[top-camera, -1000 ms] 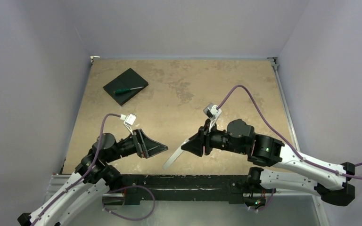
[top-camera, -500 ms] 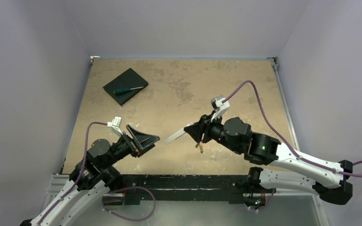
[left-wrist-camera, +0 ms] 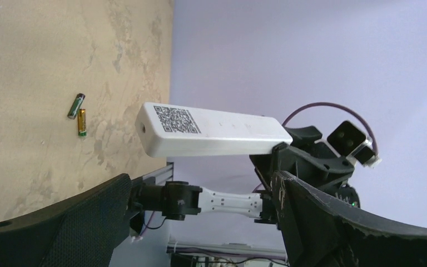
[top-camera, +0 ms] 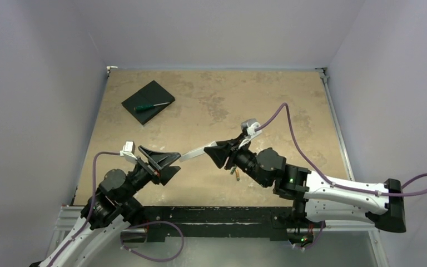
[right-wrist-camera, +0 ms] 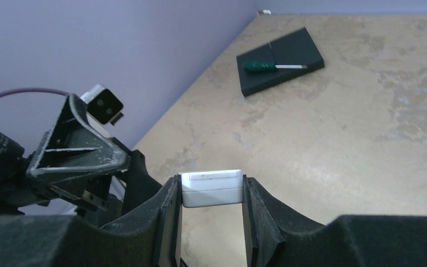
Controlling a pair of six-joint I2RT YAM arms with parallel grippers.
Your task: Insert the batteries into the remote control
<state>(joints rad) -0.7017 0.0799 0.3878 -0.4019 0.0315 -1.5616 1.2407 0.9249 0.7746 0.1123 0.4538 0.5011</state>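
Right claw (top-camera: 214, 153): closed narrow on one end of the remote control (top-camera: 195, 152), a finger (right-wrist-camera: 169, 211) on each side. The remote is held in the air above the near middle of the tabletop (top-camera: 289, 105), plain back and printed code label facing my left wrist camera.

Left claw (top-camera: 164, 161): spread wide, holding nothing, at the remote's free end.

The batteries (top-camera: 234, 173) lie side by side near the near edge, under my right claw. A screwdriver (top-camera: 147, 107) rests on a black pad (top-camera: 144, 94) near the far left corner.
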